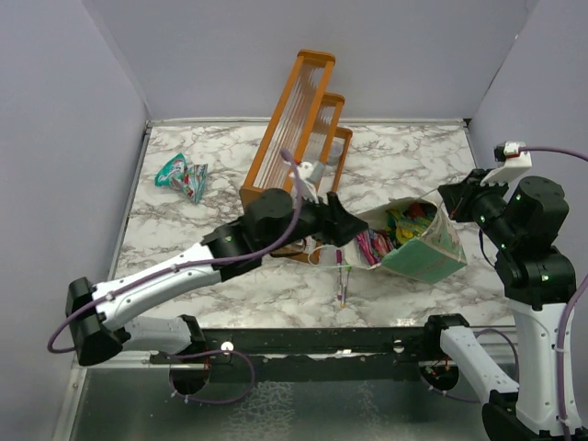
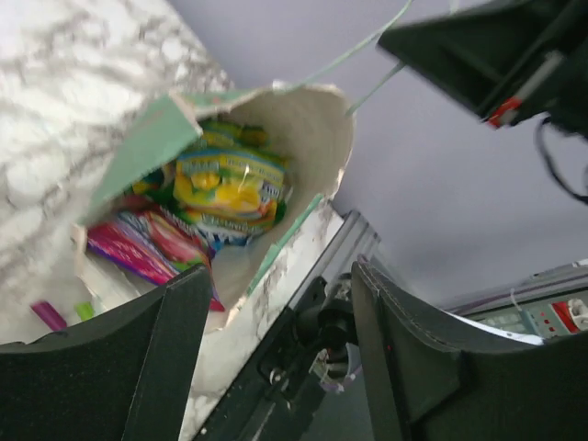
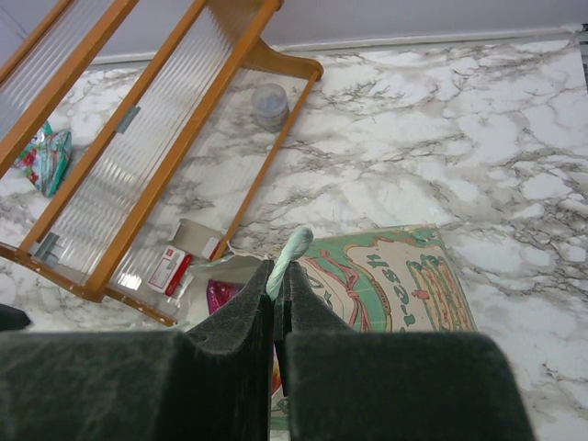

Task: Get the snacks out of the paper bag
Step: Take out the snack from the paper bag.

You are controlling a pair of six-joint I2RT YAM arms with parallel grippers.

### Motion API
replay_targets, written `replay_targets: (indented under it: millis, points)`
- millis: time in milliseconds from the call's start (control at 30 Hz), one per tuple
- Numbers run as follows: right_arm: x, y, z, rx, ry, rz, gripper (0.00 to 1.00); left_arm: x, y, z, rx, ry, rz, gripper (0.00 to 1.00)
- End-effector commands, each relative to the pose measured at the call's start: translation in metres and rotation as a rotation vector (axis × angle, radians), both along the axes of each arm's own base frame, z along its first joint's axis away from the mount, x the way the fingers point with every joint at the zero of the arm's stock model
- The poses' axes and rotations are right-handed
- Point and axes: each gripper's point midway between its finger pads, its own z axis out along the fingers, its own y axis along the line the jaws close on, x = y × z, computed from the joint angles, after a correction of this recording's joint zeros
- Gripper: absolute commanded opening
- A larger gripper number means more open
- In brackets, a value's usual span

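Foil snack packets (image 1: 409, 223), small, shiny and crinkly, lie mostly inside the mint-green paper gift bag (image 1: 424, 259). The bag rests on its side on the marble-patterned table (image 1: 220, 147), right of centre, with its mouth facing left. 1 teal-and-red foil packet (image 1: 182, 176) is already out on the table, well apart from the bag and left of the orange wooden slatted rack (image 1: 299, 119).

Right gripper (image 3: 280, 276): fingers pressed together on the bag's cord handle, pinching it and holding the mouth open. The bag's printed face lies just beyond the fingers.

Left gripper (image 2: 280, 285): fingers spread wide with nothing between them, poised at the bag mouth and pointing in. Its wrist view looks into the cream interior, where a yellow packet (image 2: 230, 184) sits towards the back and a magenta packet (image 2: 152, 243) lies nearer the opening.

Two thin marker pens (image 1: 342, 280), one purple and one green, lie on the table just in front of the mouth. They are no part of the task.

Assessment: the step in hand is the reach for the next packet. With 1 out and several inside, the task appears to be at an early stage.

The next move calls for the left gripper to advance through the mouth, low along the bag's lower wall, and close on 1 packet only. The magenta packet looks the nearest candidate. Foil of this kind is likely to slip, so a firm hold on a crimped edge is advisable. The right gripper's pinch should hold so the bag is not dragged along on withdrawal.
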Motion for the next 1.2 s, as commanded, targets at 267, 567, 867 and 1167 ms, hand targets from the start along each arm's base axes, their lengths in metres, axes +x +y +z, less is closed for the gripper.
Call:
replay_targets:
  millis: [267, 567, 867, 1167]
  points:
    - [0.004, -0.003, 0.033, -0.013, -0.133, -0.018, 0.01, 0.013, -0.047, -0.091, 0.228, 0.312, 0.390, 0.50]
    - [0.004, -0.003, 0.036, -0.017, -0.131, -0.016, 0.01, 0.025, -0.050, -0.123, 0.226, 0.387, 0.495, 0.43]
    - [0.004, -0.002, 0.033, -0.017, -0.129, -0.014, 0.01, 0.029, -0.066, -0.166, 0.335, 0.441, 0.505, 0.42]
    - [0.004, -0.001, 0.033, -0.015, -0.129, -0.006, 0.01, 0.042, -0.093, -0.192, 0.368, 0.442, 0.468, 0.44]
